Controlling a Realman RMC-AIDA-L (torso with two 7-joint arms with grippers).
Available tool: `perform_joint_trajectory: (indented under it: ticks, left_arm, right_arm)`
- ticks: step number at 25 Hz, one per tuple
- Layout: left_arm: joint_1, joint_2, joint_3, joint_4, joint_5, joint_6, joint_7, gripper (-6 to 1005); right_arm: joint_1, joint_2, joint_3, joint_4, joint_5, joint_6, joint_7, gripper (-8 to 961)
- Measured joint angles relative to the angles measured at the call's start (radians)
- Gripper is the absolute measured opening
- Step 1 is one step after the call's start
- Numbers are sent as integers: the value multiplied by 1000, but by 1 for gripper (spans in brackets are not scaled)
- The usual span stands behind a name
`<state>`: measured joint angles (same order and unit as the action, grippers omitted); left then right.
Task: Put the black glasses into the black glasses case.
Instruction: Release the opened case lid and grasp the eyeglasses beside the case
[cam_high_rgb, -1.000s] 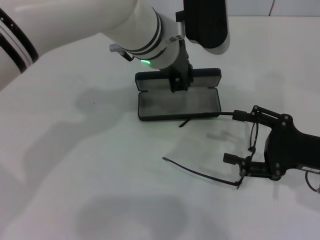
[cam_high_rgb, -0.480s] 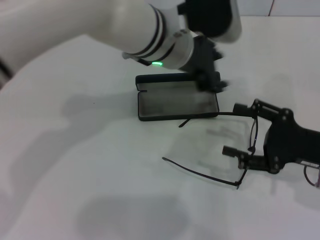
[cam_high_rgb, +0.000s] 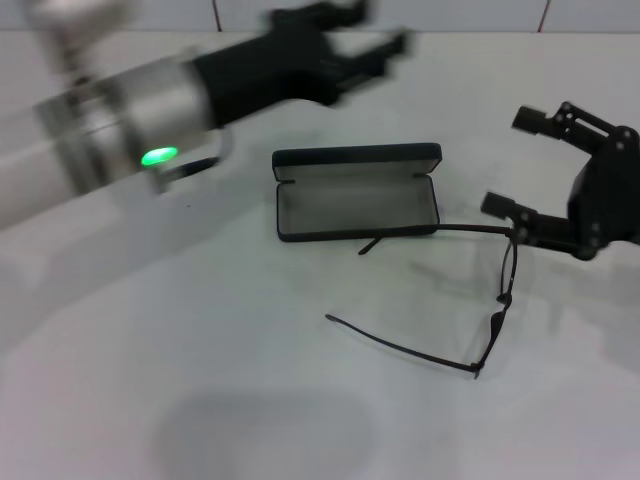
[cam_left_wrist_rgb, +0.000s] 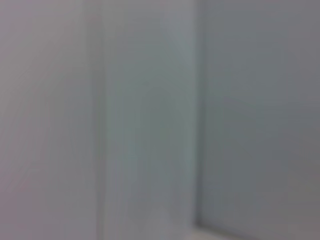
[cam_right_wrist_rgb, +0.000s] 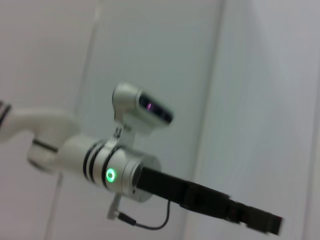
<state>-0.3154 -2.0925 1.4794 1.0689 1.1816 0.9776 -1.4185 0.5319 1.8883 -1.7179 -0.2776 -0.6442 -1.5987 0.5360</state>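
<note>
Thin black wire-frame glasses (cam_high_rgb: 497, 300) are seen lying on the white table (cam_high_rgb: 200, 350), temples unfolded, just below the right gripper (cam_high_rgb: 522, 165), whose fingers are being held spread and empty. The open black clamshell glasses case (cam_high_rgb: 357, 192), grey-lined, is lying beside that gripper. The left gripper (cam_high_rgb: 375, 40) is raised beyond the case, fingers parted, nothing held.

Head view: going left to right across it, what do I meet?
left gripper raised beyond the case, black glasses case lying open, black glasses on the table outside it, right gripper with its jaws open.
</note>
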Motion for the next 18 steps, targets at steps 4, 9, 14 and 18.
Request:
perform_joint_trajectory:
  ticks: [4, 9, 14, 18]
  left_arm:
    - [23, 3, -161, -268, -197, 212, 160, 606]
    - [2, 5, -322, -541, -226, 394, 287, 605]
    - [3, 1, -335, -632, -235, 411, 373, 605]
    - [-14, 0, -336, -705, -252, 413, 410, 605]
  right_arm:
    - [20, -101, 19, -207, -236, 5, 166, 821]
    - [56, -132, 212, -611, -777, -9, 547, 816]
    - [111, 73, 425, -1043, -1483, -141, 802, 814]
    - [149, 134, 394, -1115, -1700, -175, 818, 813]
